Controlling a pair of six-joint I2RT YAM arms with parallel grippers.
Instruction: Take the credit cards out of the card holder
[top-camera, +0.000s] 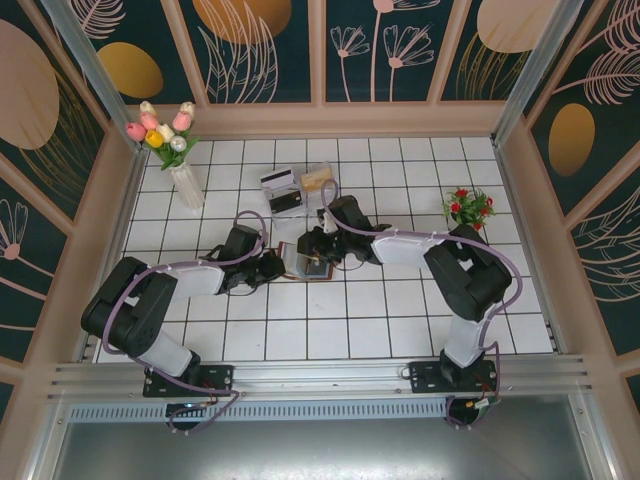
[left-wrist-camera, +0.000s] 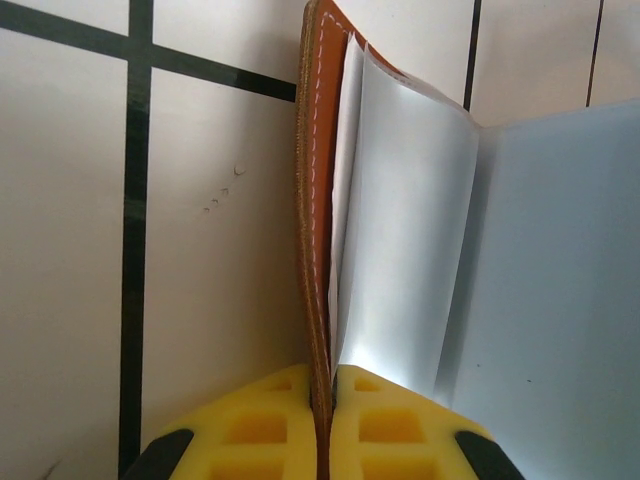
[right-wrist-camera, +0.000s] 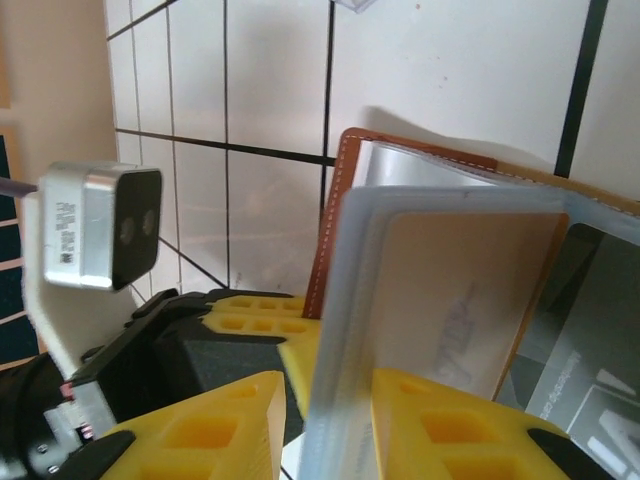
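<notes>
1. The card holder (top-camera: 308, 264) lies open on the tiled surface (top-camera: 400, 330), between the two arms and within reach of both.
2. The left jaws are closed on the edge of its brown cover (left-wrist-camera: 316, 200). Their yellow fingers (left-wrist-camera: 255, 430) pinch it so that it stands on edge, and clear sleeves (left-wrist-camera: 405, 230) fan off to one side.
3. The right jaws stand partly open, one finger (right-wrist-camera: 215, 425) on each side of a sleeve edge. A gap shows on one side, so nothing looks clamped.
4. A tan credit card (right-wrist-camera: 460, 290) sits inside that sleeve, just beyond the right fingertips. Its long axis appears to run away from them along the sleeve.
5. The right arm (top-camera: 410, 248) is nearer the card. I judge the pull must follow that axis while the left arm steadies the cover. I cannot tell which sleeve edge is open.
6. Other cards (top-camera: 278, 180) lie farther back on the surface.
</notes>
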